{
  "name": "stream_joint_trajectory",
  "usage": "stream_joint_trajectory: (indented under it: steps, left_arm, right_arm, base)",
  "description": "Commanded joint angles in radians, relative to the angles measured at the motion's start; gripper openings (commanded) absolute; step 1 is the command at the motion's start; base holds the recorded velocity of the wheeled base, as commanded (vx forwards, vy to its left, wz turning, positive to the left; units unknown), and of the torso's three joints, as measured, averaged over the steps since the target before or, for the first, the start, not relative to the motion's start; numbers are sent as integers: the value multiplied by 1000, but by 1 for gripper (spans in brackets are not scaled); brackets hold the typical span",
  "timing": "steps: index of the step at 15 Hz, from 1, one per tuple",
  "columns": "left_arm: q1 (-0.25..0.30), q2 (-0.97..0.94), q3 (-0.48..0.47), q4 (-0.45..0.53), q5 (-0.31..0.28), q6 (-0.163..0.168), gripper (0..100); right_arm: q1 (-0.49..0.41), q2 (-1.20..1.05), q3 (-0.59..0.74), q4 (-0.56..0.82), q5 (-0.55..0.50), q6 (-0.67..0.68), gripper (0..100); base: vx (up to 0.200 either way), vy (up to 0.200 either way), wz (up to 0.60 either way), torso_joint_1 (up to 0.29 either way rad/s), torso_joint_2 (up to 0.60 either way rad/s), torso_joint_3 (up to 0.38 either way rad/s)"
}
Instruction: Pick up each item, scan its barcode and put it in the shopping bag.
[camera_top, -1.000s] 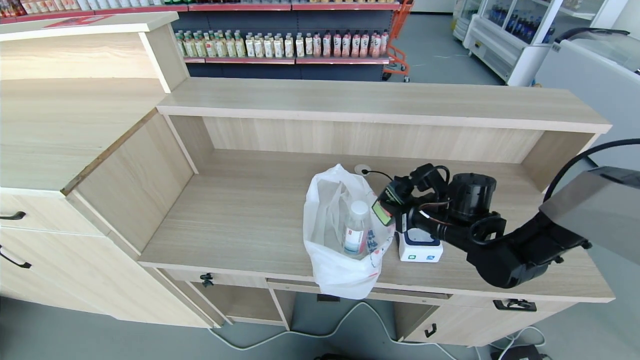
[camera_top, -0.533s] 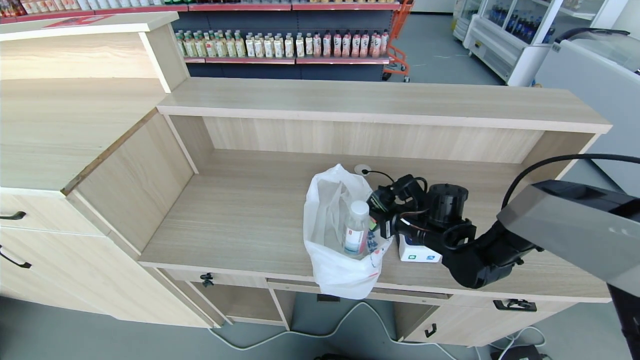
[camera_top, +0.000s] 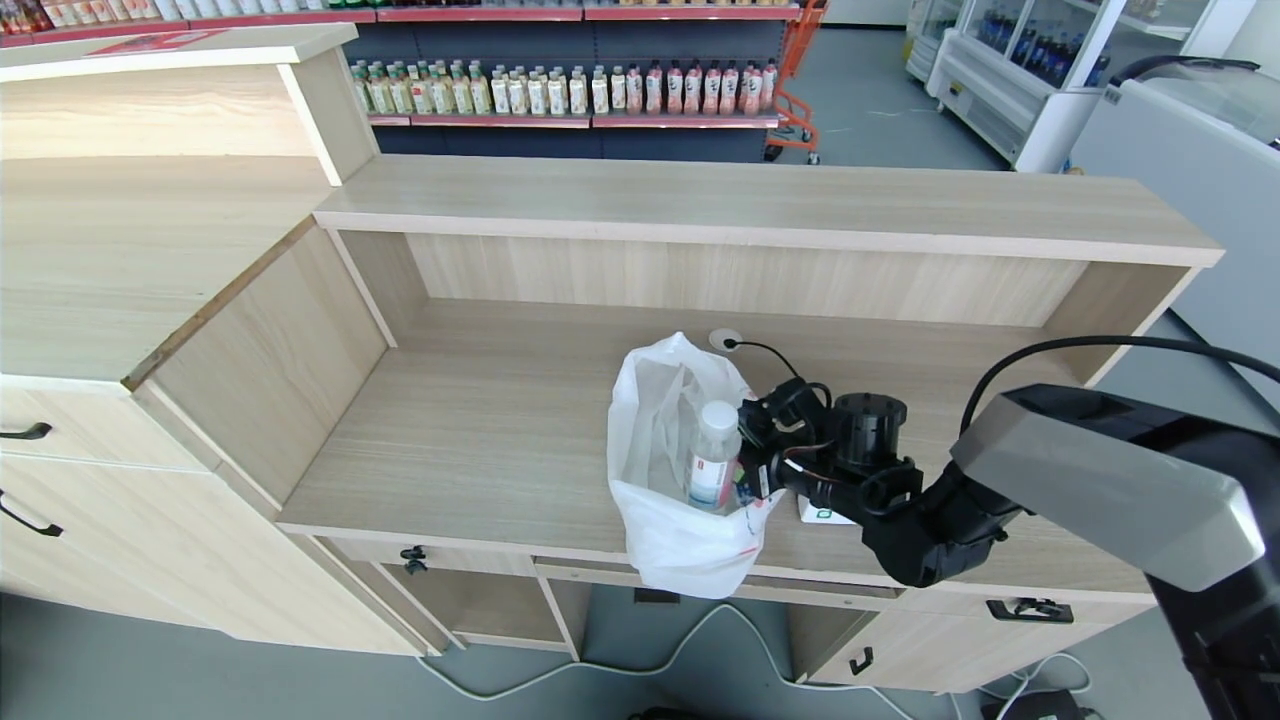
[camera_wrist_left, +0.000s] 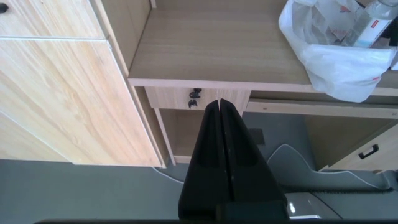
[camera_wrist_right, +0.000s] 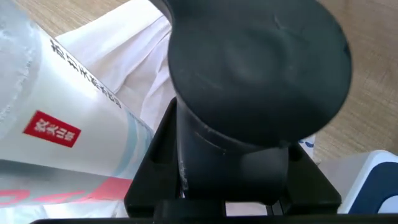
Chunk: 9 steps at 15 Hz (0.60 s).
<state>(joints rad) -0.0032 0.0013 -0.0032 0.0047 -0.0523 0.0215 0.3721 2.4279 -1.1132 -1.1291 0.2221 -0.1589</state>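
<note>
The right gripper (camera_top: 752, 468) is at the right rim of the white bag (camera_top: 680, 540), just above the opening. It is partly open and most likely holds something. In the right wrist view a dark round thing (camera_wrist_right: 258, 68) stands directly before the camera and covers the middle. The left gripper (camera_wrist_left: 219, 106) is pressed together with nothing in it. It hangs low over the floor (camera_wrist_left: 93, 193) in front of the bench (camera_top: 480, 440), well apart from the bag.

The bag stands open at the front edge of the bench. 1 clear bottle (camera_top: 712, 455) with a white cap is upright inside, so its long axis is vertical. It lies to the robot's left of the right gripper, just beside it. I think the step in hand is the putting in. The free room in the bag seems to be the gap between the bottle and the right rim, so the way should be straight down, not sideways. The right arm is much nearer than the left.

The white scanner (camera_top: 822, 514) is on the bench just right of the bag, partly under the arm. A thin black cable (camera_top: 765, 348) runs behind it. The bench is pale wood with a raised back wall. Behind it are shop shelves (camera_top: 560, 90) with many bottles.
</note>
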Motion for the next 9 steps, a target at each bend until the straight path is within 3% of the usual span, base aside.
stream_joint_trajectory:
  steps: [1, 5, 6, 9]
  left_arm:
    - [0, 0, 0, 0, 0, 0, 0]
    - [0, 0, 0, 0, 0, 0, 0]
    - [0, 0, 0, 0, 0, 0, 0]
    - [0, 0, 0, 0, 0, 0, 0]
  right_arm:
    - [-1, 17, -8, 2, 0, -5, 0]
    - [-4, 20, -11, 5, 0, -7, 0]
    - [-6, 20, -11, 5, 0, -7, 100]
    - [-10, 17, -11, 0, 2, -4, 100]
  base:
    - [0, 0, 0, 0, 0, 0]
    - [0, 0, 0, 0, 0, 0]
    - [0, 0, 0, 0, 0, 0]
    - [0, 0, 0, 0, 0, 0]
